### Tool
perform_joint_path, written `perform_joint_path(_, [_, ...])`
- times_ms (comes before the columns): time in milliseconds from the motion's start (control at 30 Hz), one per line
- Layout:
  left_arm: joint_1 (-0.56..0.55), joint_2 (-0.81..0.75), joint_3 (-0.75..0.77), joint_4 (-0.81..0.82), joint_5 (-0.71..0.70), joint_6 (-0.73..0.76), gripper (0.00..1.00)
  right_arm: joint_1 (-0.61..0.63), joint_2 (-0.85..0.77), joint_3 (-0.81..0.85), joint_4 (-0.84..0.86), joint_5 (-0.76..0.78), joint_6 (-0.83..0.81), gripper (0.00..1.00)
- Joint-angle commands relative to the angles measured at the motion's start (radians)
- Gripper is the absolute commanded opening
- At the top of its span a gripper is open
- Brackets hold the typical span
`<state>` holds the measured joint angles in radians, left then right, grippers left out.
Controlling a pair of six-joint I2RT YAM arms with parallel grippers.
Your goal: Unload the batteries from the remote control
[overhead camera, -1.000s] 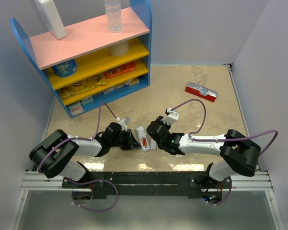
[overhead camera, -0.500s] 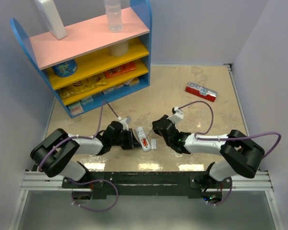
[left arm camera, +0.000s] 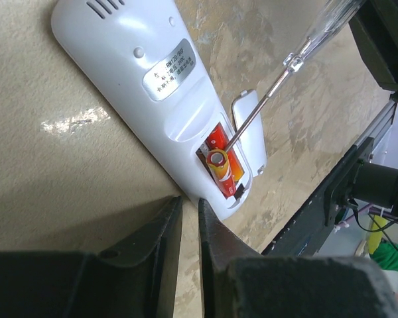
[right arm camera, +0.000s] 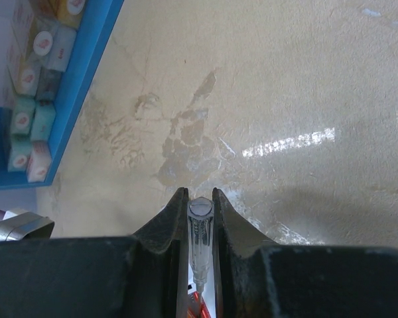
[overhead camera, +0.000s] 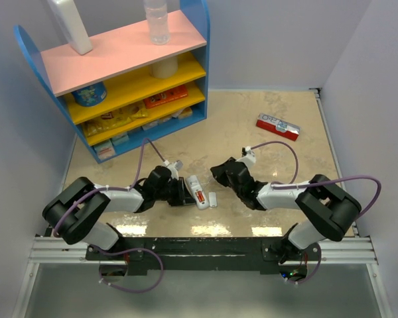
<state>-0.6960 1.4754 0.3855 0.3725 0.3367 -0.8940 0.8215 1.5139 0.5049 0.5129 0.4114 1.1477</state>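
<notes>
The white remote control (overhead camera: 196, 189) lies back-up on the table between my two grippers. In the left wrist view the remote (left arm camera: 146, 93) has its bay open, with red-orange batteries (left arm camera: 220, 164) inside and one end tilted up. The small white cover (left arm camera: 249, 129) lies beside it. My left gripper (left arm camera: 189, 202) is slightly open and empty, its tips against the remote's near edge. My right gripper (right arm camera: 200, 195) is shut on a clear-handled screwdriver (right arm camera: 200, 232). The screwdriver's metal shaft (left arm camera: 262, 106) reaches the bay. In the top view my right gripper (overhead camera: 220, 173) is just right of the remote.
A blue shelf unit (overhead camera: 119, 73) with pink and yellow boards, holding bottles and packets, stands at the back left. A red-and-white flat box (overhead camera: 278, 126) lies at the back right. Grey walls close the table at both sides and the back.
My right gripper has shifted and turned only a little, still holding the screwdriver. The left gripper and the remote have stayed put.
</notes>
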Motion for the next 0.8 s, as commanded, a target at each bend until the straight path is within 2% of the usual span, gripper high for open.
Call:
perform_joint_path(0, [-0.010,0.060,0.024,-0.037,-0.145,0.049,0.22,-0.033,0.008,-0.029,-0.005,-0.118,-0.045,0.00])
perform_joint_path(133, [-0.010,0.068,0.023,-0.040,-0.149,0.052,0.22,-0.079,0.049,-0.040,0.068,-0.206,-0.058,0.00])
perform_joint_path(367, [-0.010,0.063,0.038,-0.052,-0.153,0.049,0.22,-0.084,0.104,-0.045,0.193,-0.318,-0.072,0.00])
perform_joint_path(767, [-0.010,0.059,0.036,-0.067,-0.169,0.038,0.22,-0.090,0.003,0.040,0.111,-0.382,-0.138,0.00])
